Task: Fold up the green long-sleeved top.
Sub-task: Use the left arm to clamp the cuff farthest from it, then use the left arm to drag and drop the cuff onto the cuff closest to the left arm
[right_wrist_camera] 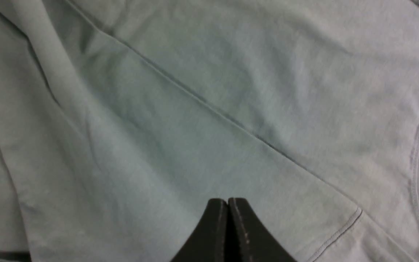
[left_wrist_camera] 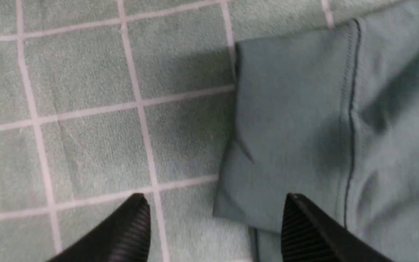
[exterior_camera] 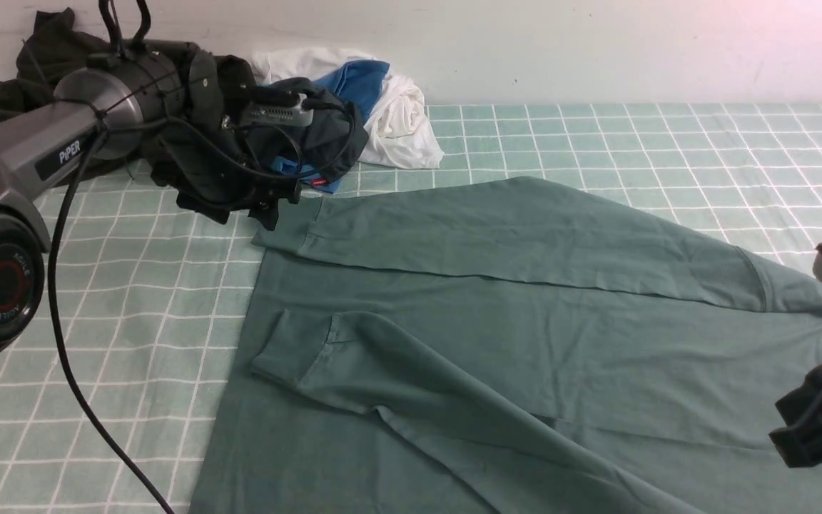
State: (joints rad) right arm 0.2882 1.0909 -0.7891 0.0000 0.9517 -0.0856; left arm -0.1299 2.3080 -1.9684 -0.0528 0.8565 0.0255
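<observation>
watching remotely, i saw the top point(exterior_camera: 525, 343) spread flat on the checked cloth point(exterior_camera: 133, 300), both sleeves point(exterior_camera: 511, 235) folded across its body | my left gripper point(left_wrist_camera: 215, 199) hung empty, jaws wide apart, over the far cuff point(left_wrist_camera: 289, 120) at the top's left edge | my right gripper point(right_wrist_camera: 227, 201) sat above the top, jaws pressed together

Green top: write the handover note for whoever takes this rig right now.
Green top: spread flat on the checked cloth, both sleeves laid across its body.
Left gripper: open, empty, poised at the far sleeve's cuff.
Right gripper: shut, holding nothing, over the body of the top.
Done: sleeves folded in.
Left: probably folding the body over itself.
</observation>
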